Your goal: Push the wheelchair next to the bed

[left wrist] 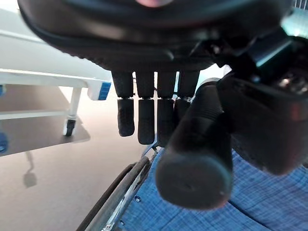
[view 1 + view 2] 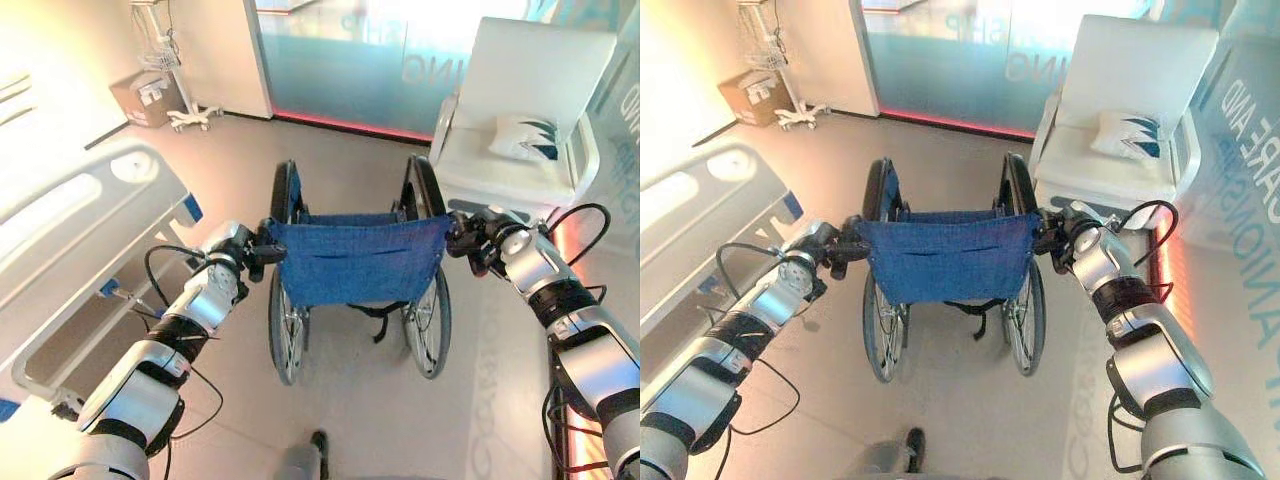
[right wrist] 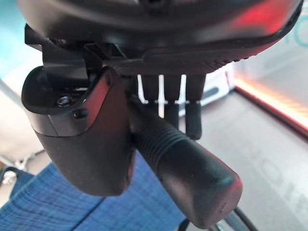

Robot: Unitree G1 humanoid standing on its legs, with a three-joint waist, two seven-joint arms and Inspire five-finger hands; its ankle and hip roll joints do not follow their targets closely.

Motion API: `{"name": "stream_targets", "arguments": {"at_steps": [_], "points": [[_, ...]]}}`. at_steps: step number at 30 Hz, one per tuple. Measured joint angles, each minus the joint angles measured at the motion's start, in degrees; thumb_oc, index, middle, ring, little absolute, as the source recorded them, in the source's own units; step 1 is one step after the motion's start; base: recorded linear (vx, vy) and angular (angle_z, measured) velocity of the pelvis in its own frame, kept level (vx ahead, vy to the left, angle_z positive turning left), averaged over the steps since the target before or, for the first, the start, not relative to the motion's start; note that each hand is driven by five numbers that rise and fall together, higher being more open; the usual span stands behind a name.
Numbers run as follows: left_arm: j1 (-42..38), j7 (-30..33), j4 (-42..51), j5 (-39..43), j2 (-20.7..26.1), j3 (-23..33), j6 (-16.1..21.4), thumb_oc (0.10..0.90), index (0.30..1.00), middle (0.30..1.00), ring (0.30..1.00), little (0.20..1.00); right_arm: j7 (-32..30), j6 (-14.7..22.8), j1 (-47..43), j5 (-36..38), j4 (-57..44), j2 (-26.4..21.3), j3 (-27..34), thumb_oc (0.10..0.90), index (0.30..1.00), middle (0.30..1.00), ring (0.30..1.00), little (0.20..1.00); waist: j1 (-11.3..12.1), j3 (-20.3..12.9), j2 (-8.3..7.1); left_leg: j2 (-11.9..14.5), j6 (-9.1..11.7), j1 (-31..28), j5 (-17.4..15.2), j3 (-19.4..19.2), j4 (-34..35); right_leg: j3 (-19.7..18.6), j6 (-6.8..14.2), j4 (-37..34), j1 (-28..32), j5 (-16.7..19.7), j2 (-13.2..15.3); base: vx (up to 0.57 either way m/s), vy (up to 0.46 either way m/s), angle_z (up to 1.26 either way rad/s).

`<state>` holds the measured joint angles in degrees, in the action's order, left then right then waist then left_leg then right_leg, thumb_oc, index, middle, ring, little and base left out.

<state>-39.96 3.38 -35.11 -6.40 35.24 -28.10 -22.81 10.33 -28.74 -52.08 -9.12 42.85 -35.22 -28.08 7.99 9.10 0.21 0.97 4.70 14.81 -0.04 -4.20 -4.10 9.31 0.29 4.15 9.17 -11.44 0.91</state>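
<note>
Beside the bed (image 2: 70,260), both hands grip wheelchair (image 2: 355,262) handles

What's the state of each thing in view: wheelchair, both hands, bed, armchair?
wheelchair: unfolded, upright on its wheels, seat empty, back toward the robot
left robot hand: shut on the left push handle
right robot hand: shut on the right push handle
hospital bed: to the left of the wheelchair, side rail up
white armchair: unoccupied, a cushion lying on its seat
</note>
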Motion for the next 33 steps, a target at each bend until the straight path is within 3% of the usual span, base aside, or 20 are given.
{"name": "stream_targets", "arguments": {"at_steps": [2, 3, 4, 5, 6, 7, 9, 15, 17, 18, 19, 20, 21, 22, 23, 24, 26, 28, 30, 33], "points": [[0.03, -0.66, 1.04, -0.01, 0.85, 1.22, -0.1, 0.4, 0.3, 0.3, 0.3, 0.3, 0.38, 0.11, -0.61, 0.0, -0.29, 0.11, 0.08, 0.4, 0.3, 0.3, 0.3, 0.3, 0.67, 0.22, 0.51, -0.07, -0.56, 1.18, -0.32, -1.05, -1.53, -1.36, 0.85, 0.11, 1.25, -1.03, -0.04, 0.46, 0.198, -0.55], [0.43, -1.74, 1.61, -0.02, 1.71, 1.67, -0.1, 0.4, 0.3, 0.3, 0.3, 0.3, 0.8, 0.69, -0.2, 0.12, -0.48, 0.28, 0.22, 0.4, 0.3, 0.3, 0.3, 0.3, 0.58, 0.29, 0.04, -0.94, -2.55, 0.92, -1.58, -1.07, -7.75, -1.32, 1.6, 0.92, 2.64, -2.75, 1.05, 0.35, 0.099, -0.38], [0.93, -2.16, 1.88, -0.05, 2.08, 1.97, -0.13, 0.4, 0.3, 0.3, 0.3, 0.3, 1.16, 0.66, -0.22, 0.12, -0.46, 0.49, 0.19, 0.4, 0.3, 0.3, 0.3, 0.3, 0.88, 0.03, 0.27, -1.34, -3.23, -0.81, -2.07, -1.05, -8.1, -1.41, 2.14, 1.93, 3.1, -3.98, 1.31, 0.59, 0.183, -0.25], [0.73, -2.62, 2.48, -0.16, 2.75, 2.29, -0.14, 0.4, 0.3, 0.3, 0.3, 0.3, 1.29, 0.69, -0.07, 0.12, -0.81, 0.65, 0.49, 0.4, 0.3, 0.3, 0.3, 0.3, 0.67, 0.32, -0.41, -2.93, -5.3, -2.29, 0.11, -1.29, -7.61, -1.29, 3.28, 2.93, 4.51, -5.78, 2.7, 0.52, 0.175, -0.13], [0.64, -2.63, 3.19, -0.55, 2.94, 3.94, -0.14, 0.4, 0.3, 0.3, 0.3, 0.3, 1.29, 0.69, -0.16, 0.2, -1.05, 0.83, 1.12, 0.4, 0.3, 0.3, 0.3, 0.3, 0.53, 0.67, -2.16, -4.13, -5.74, -2.54, -0.15, -2.42, -9.14, -1.09, 4.42, 4.2, 5.01, -7.12, 4.51, 0.51, 0.18, -0.04], [0.69, -2.7, 3.66, -0.77, 3.05, 4.41, -0.1, 0.4, 0.3, 0.3, 0.3, 0.3, 1.28, 0.69, -0.23, 0.32, -1.01, 0.82, 1.2, 0.4, 0.3, 0.3, 0.3, 0.3, 0.43, 0.78, -2.68, -4.33, -6.39, -2.65, -0.12, -2.9, -9.9, -0.87, 4.81, 5.65, 5.01, -7.7, 4.84, 0.43, 0.172, -0.14], [-0.4, -2.91, 4.07, -0.78, 3.61, 5.03, 0.37, 0.4, 0.3, 0.3, 0.3, 0.3, 1.05, 0.69, -0.19, 0.24, -0.91, 1.15, 3.0, 0.4, 0.3, 0.3, 0.3, 0.3, 1.37, 1.13, -3.39, -4.76, -10.67, -3.38, -0.57, -2.99, -11.65, 1.43, 4.87, 10.9, 4.29, -7.67, 5.72, 0.4, 0.169, -0.22], [1.62, -4.37, 8.1, -2.41, 3.72, 6.22, 2.29, 0.4, 0.3, 0.3, 0.3, 0.3, 0.31, 0.64, 1.91, -1.97, -2.7, 0.66, 5.95, 0.4, 0.3, 0.3, 0.3, 0.3, 1.88, 1.49, -4.17, -6.44, -12.85, -8.04, -4.27, -1.91, -10.89, 2.06, 6.95, 31.42, -3.55, -5.26, 8.17, 0.41, 0.04, -0.01], [2.1, -5.04, 8.26, -2.42, 3.64, 5.93, 2.44, 0.4, 0.3, 0.3, 0.3, 0.3, 0.22, 0.65, 2.56, -1.97, -2.66, 0.47, 5.81, 0.4, 0.3, 0.3, 0.3, 0.3, 2.38, 2.05, -3.1, -6.18, -12.61, -11.34, -4.06, 0.83, -8.86, 3.14, 6.06, 31.45, -5.37, -5.88, 7.39, 0.36, -0.217, -0.26], [2.15, -5.17, 8.19, -2.5, 2.94, 6.27, 2.46, 0.4, 0.3, 0.3, 0.3, 0.3, 0.12, 1.66, 2.33, -1.98, -2.62, -0.24, 5.5, 0.4, 0.3, 0.3, 0.3, 0.3, 3.18, 2.78, -0.96, -5.93, -12.2, -13.16, -4.23, 5.31, -7.41, 6.04, 2.79, 31.39, -8.93, -8.09, 7.22, 0.42, -0.272, -0.29], [2.32, -5.33, 8.12, -2.53, 3.19, 6.55, 2.19, 0.4, 0.3, 0.3, 0.3, 0.3, -0.18, 2.45, 1.7, -2.08, -2.79, -0.2, 5.3, 0.4, 0.3, 0.3, 0.3, 0.3, 2.69, 3.71, 1.08, -5.09, -11.74, -15.23, -3.85, 6.41, -5.75, 7.06, 3.39, 26.52, -11.66, -7.4, 6.07, 0.43, -0.265, -0.13], [2.17, -5.69, 7.75, -2.53, 3.29, 6.27, 2.31, 0.4, 0.3, 0.3, 0.3, 0.3, -0.29, 2.18, 1.28, -2.27, -3.64, -0.62, 5.07, 0.4, 0.3, 0.3, 0.3, 0.3, 1.91, 4.02, 1.72, -5.77, -11.5, -16.12, -4.09, 7.82, -4.81, 6.64, 5.41, 21.71, -15.94, -5.99, 7.16, 0.35, -0.224, 0.29], [2.14, -5.84, 7.42, -2.53, 3.38, 6.64, 2.42, 0.4, 0.3, 0.3, 0.3, 0.3, -0.24, 2.17, 0.83, -2.27, -3.71, -0.66, 4.99, 0.4, 0.3, 0.3, 0.3, 0.3, 0.9, 4.24, 1.72, -6.29, -11.53, -16.5, -4.07, 8.84, -4.41, 6.38, 5.87, 18.24, -17.52, -4.26, 7.79, 0.56, -0.334, 0.85], [1.67, -5.97, 6.8, -2.53, 3.19, 7.04, 2.51, 0.4, 0.3, 0.3, 0.3, 0.3, -0.25, 2.14, 0.29, -2.27, -3.71, -0.69, 4.82, 0.4, 0.3, 0.3, 0.3, 0.3, -1.58, 4.53, 1.29, -6.88, -11.93, -17.03, -3.42, 10.52, -4.1, 5.09, 6.69, 10.73, -20.56, 1.28, 9.39, 0.42, -0.249, 0.97], [1.31, -5.9, 6.11, -2.52, 2.78, 7.09, 2.74, 0.4, 0.3, 0.3, 0.3, 0.3, -0.24, 2.04, 0.35, -2.26, -3.62, -0.74, 4.78, 0.4, 0.3, 0.3, 0.3, 0.3, -2.29, 4.47, 0.74, -7.74, -10.63, -17.19, -4.38, 13.46, -4.05, 3.97, 8.1, 7.83, -22.07, 3.28, 10.0, 0.58, -0.412, 1.34], [0.81, -5.83, 5.72, -2.45, 3.04, 7.01, 3.53, 0.4, 0.3, 0.3, 0.3, 0.3, 0.08, 1.44, -0.21, -2.21, -3.3, -0.71, 4.55, 0.4, 0.3, 0.3, 0.3, 0.3, -3.95, 4.73, -0.16, -8.12, -10.49, -16.56, -5.83, 15.31, -5.36, 0.3, 9.14, 1.13, -22.5, 5.69, 10.71, 0.26, -0.267, 0.95], [0.24, -5.58, 5.68, -2.42, 3.36, 7.15, 3.99, 0.4, 0.3, 0.3, 0.3, 0.3, 0.37, 0.18, -1.42, -2.21, -2.68, -0.22, 4.24, 0.4, 0.3, 0.3, 0.3, 0.3, -3.77, 4.85, -2.62, -8.65, -9.51, -16.2, -8.94, 15.21, -8.01, 0.05, 9.04, 3.95, -24.67, 7.15, 12.02, 0.43, -0.42, 0.67], [-0.65, -5.5, 5.45, -2.35, 3.18, 7.16, 4.0, 0.4, 0.3, 0.3, 0.3, 0.3, 1.01, 0.03, -2.22, -2.16, -2.8, -0.92, 4.22, 0.4, 0.3, 0.3, 0.3, 0.3, -4.56, 4.42, -3.68, -7.09, -7.62, -14.86, -12.38, 14.98, -11.77, 0.45, 8.21, 7.74, -23.82, 8.95, 11.56, 0.42, -0.331, 0.74], [-1.58, -5.55, 5.44, -2.29, 3.23, 7.0, 3.65, 0.4, 0.3, 0.3, 0.3, 0.3, 1.68, 0.03, -3.42, -2.16, -3.28, -1.95, 4.18, 0.4, 0.3, 0.3, 0.3, 0.3, -5.65, 4.73, -3.04, -3.53, -5.28, -13.99, -14.72, 11.53, -14.74, 1.8, 6.75, 12.16, -24.22, 10.33, 10.75, 0.49, -0.3, 0.86], [-0.53, -5.52, 5.8, -2.26, 2.14, 7.12, 2.91, 0.4, 0.3, 0.3, 0.3, 0.3, 2.61, 0.1, -4.03, -2.16, -3.89, -3.57, 2.5, 0.4, 0.3, 0.3, 0.3, 0.3, -4.08, 3.91, -0.54, 2.59, -3.44, -17.57, -15.38, 7.05, -13.25, 3.77, 2.09, 16.77, -23.48, 6.85, 7.29, 0.5, -0.3, 0.31]]}}
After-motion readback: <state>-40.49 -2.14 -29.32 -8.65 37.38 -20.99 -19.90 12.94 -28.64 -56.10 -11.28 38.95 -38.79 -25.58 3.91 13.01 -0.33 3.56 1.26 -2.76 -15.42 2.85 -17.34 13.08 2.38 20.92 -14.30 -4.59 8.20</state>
